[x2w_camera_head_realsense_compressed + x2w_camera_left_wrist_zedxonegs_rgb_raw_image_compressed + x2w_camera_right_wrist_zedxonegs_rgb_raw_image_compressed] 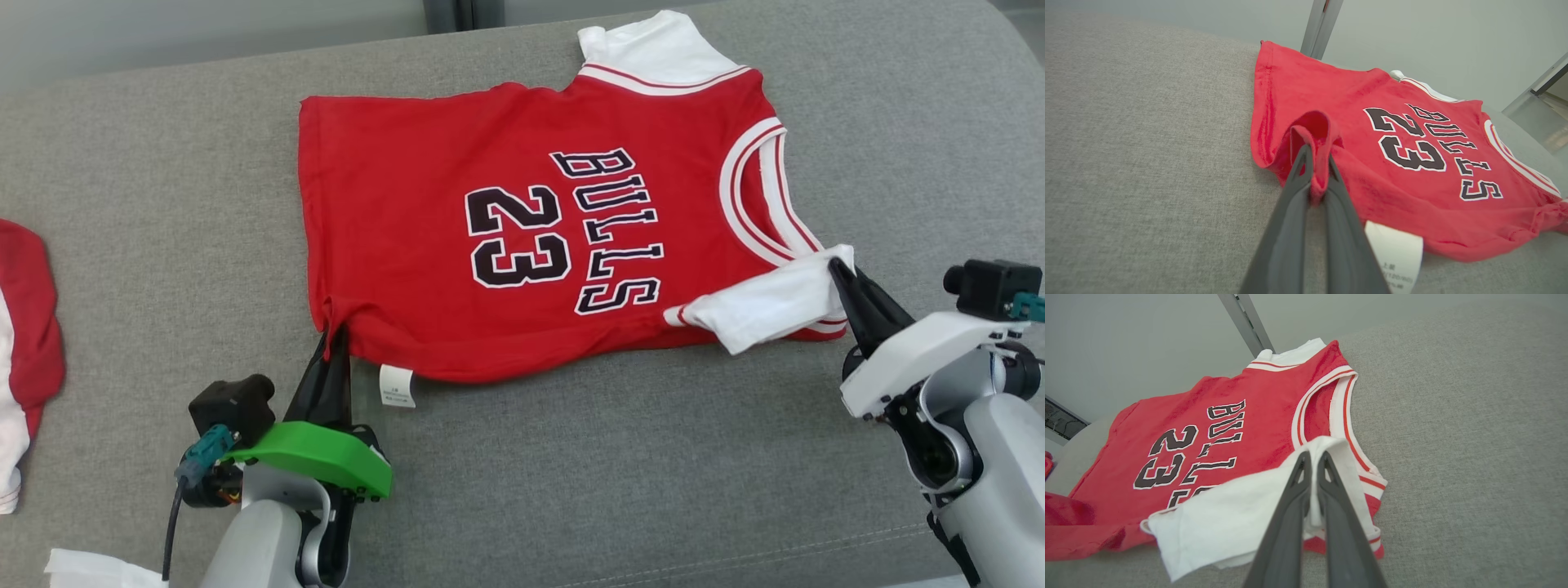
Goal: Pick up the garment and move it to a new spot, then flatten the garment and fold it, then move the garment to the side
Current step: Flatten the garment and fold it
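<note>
The garment (522,237) is a red jersey with white sleeves and black "BULLS 23" lettering, spread flat on the grey couch, neck to the right. My left gripper (333,336) is shut on the near hem corner, and the left wrist view shows a fold of the garment's red cloth (1316,134) pinched between the left gripper's (1315,157) dark fingers. My right gripper (841,269) is shut on the near white sleeve (767,306). White fabric (1327,447) rises between the right gripper's (1314,459) fingers in the right wrist view.
The grey couch cushion (163,245) stretches around the garment, with its far edge near the jersey's top. Another red and white piece of clothing (24,351) lies at the left edge. A white care label (397,385) sticks out from the near hem.
</note>
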